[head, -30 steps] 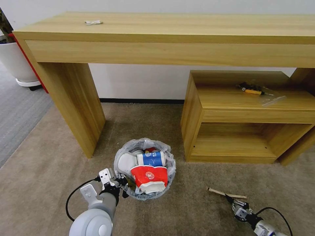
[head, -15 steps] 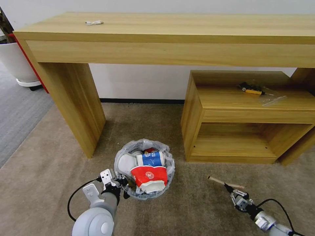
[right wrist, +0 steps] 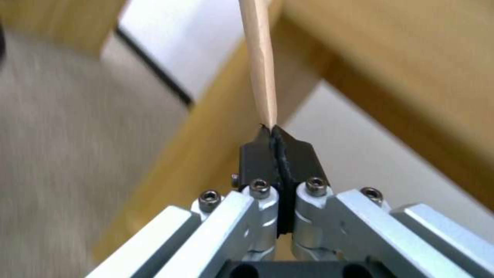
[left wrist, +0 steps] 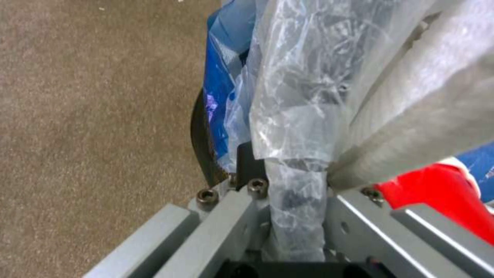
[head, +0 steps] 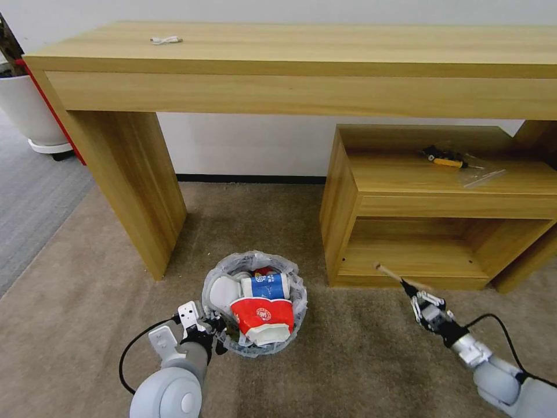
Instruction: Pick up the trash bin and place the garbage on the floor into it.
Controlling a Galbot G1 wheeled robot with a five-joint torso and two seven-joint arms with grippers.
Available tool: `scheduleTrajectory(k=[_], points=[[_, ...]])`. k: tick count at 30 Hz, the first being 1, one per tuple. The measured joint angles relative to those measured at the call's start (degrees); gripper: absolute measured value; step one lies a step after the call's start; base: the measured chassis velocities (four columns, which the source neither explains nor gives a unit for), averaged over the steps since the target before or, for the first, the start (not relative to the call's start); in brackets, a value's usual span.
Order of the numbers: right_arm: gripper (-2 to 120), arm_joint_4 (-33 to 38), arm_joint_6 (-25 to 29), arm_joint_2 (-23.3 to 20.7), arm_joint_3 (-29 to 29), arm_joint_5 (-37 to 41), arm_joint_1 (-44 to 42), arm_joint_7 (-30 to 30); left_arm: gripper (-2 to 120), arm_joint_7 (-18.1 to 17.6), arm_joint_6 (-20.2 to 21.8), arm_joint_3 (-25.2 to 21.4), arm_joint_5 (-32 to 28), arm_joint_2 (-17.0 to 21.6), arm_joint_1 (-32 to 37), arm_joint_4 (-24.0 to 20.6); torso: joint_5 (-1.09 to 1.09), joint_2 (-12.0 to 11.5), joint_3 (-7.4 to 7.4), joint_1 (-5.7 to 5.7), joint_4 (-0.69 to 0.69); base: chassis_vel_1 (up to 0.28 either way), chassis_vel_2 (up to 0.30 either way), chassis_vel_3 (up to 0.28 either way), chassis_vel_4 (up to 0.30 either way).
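Observation:
The trash bin [head: 290, 334], black and lined with a crinkled plastic bag [left wrist: 298, 116], stands on the beige floor [head: 87, 302] in front of the desk. It holds garbage: a red cup [head: 261, 313], a blue-white cup [head: 267, 285] and a white slipper [head: 223, 290]. My left gripper [head: 217, 332] is shut on the bin's near-left rim [left wrist: 198, 135], clamping the bag [left wrist: 288, 170]. To the right of the bin, my right gripper [head: 413, 291] is shut on the middle of a wooden stick [head: 391, 273], held in the air above the carpet. The stick [right wrist: 260, 69] juts out past the closed pads [right wrist: 257, 154].
A long wooden desk [head: 290, 64] spans the back, with its leg [head: 133, 180] just left of the bin. A low wooden shelf unit [head: 429, 203] stands at the right with a screwdriver [head: 444, 158] on it. A white planter pot [head: 26, 110] and grey carpet [head: 29, 203] lie far left.
My right gripper has lifted the wooden stick off the carpet and raised it. The left gripper and the bin have hardly shifted.

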Motion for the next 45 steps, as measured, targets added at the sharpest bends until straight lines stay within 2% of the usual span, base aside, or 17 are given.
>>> scheduleTrajectory(k=[3,4,7,9,12,13,15,17,19,25,35,36,37,41,45], points=[[0,9.8,0.0,-3.6,-0.1,3.9,0.9,-1.5,0,0.0,0.2,0.3,0.5,0.0,-0.1,0.7,0.00,0.0,0.00,0.00,0.01,0.000,0.000,0.000,0.000],[0,9.8,0.0,-3.6,-0.1,3.9,0.9,-1.5,0,0.0,0.2,0.3,0.5,0.0,-0.1,0.7,0.00,0.0,0.00,0.00,0.01,0.000,0.000,0.000,0.000],[0,17.3,0.0,-6.8,-0.3,6.5,1.7,-2.4,0,0.0,0.2,0.3,0.9,0.0,-0.1,1.0,0.00,0.0,0.00,0.00,0.00,0.000,0.000,0.000,0.000],[0,19.0,0.0,-7.4,-0.3,7.1,1.8,-2.5,0,0.0,0.2,0.3,0.9,0.0,-0.2,1.1,-0.01,0.0,0.00,0.00,0.00,0.000,0.000,0.000,0.000],[0,30.7,-0.8,-10.3,-0.5,10.2,2.2,-3.3,0,-0.1,0.5,0.2,0.9,0.0,-0.7,2.0,-0.01,0.0,0.00,0.00,0.00,0.000,0.000,0.000,0.000],[0,30.7,-0.8,-10.3,-0.5,10.2,2.2,-3.3,0,-0.1,0.5,0.2,0.9,0.0,-0.7,2.0,-0.01,0.0,0.00,0.00,0.00,0.000,0.000,0.000,0.000],[0,36.4,-2.4,-11.8,-1.0,12.5,2.3,-3.4,0,-0.2,0.6,0.4,1.1,0.0,-1.0,2.3,-0.01,0.0,0.00,0.00,0.00,0.000,0.000,0.000,0.000],[0,37.5,-2.8,-12.1,-1.2,12.9,2.3,-3.4,0,-0.2,0.7,0.5,1.1,0.0,-1.1,2.4,-0.01,0.0,0.00,0.00,0.00,0.000,0.000,0.000,0.000],[0,41.9,-4.4,-13.1,-2.2,14.8,2.2,-3.4,0,-0.4,0.8,0.9,1.1,0.0,-1.6,2.8,-0.02,0.0,0.00,0.00,0.00,0.000,0.000,0.000,0.000],[0,46.2,-5.5,-13.4,-4.7,16.5,2.0,-2.7,0,-0.8,1.1,1.4,1.2,0.0,-2.3,3.7,0.00,0.0,0.00,-0.01,0.00,0.000,0.000,0.000,0.000],[0,52.4,-7.3,-11.7,-13.3,21.1,4.6,-1.6,0,-1.3,1.3,1.8,1.1,0.0,-3.5,5.2,-0.01,0.0,0.00,-0.01,-0.01,0.000,0.000,0.000,0.000],[0,52.5,-7.5,-10.8,-15.7,21.5,6.2,-1.1,0,-1.3,1.3,1.8,1.0,0.0,-3.6,5.2,-0.01,0.0,0.00,-0.01,-0.01,0.000,0.000,0.000,0.000],[0,52.5,-7.5,-10.8,-15.7,21.5,6.2,-1.1,0,-1.3,1.3,1.8,1.0,0.0,-3.6,5.2,-0.01,0.0,0.00,-0.01,-0.01,0.000,0.000,0.000,0.000],[0,50.6,-8.1,-7.3,-24.3,21.6,12.0,0.7,0,-1.6,1.3,1.4,0.8,0.0,-3.7,5.1,0.00,0.0,0.00,0.00,0.01,0.000,0.000,0.000,0.000],[0,48.5,-8.3,-5.3,-27.7,21.2,14.1,1.5,0,-1.6,1.3,1.2,0.7,0.0,-3.7,4.8,0.00,0.0,0.00,-0.01,-0.02,0.000,0.000,0.000,0.000]])
